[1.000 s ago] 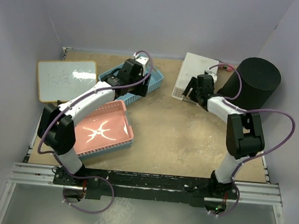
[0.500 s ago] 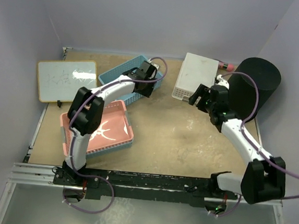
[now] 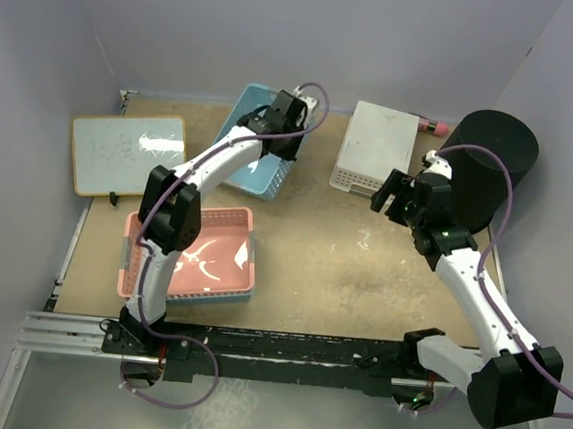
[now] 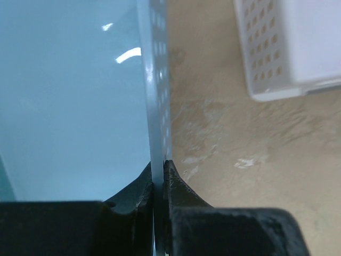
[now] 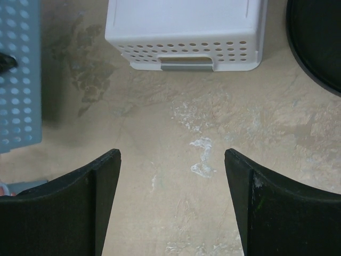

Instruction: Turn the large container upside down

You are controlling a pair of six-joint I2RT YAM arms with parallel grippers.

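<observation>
Top external: large container [image 3: 487,164] black, round, flat top showing.

Left arm [image 3: 216,160]: stretched far forward
Left hand [image 4: 158,169]: fingers pinched nearly together
Right arm [image 3: 473,281]: extended forward
Right hand [image 5: 171,156]: fingers spread wide

The blue basket [image 4: 69,106] pinched in the left gripper [image 4: 159,184] is smooth, glossy plastic with a perforated wall. Ahead of the right gripper [image 5: 171,156], the white basket [image 5: 186,26] looks like matt plastic. The table [image 5: 256,133] beneath that claw is rough, scuffed board. To its right, the large container [image 5: 319,42] is matt black.
</observation>
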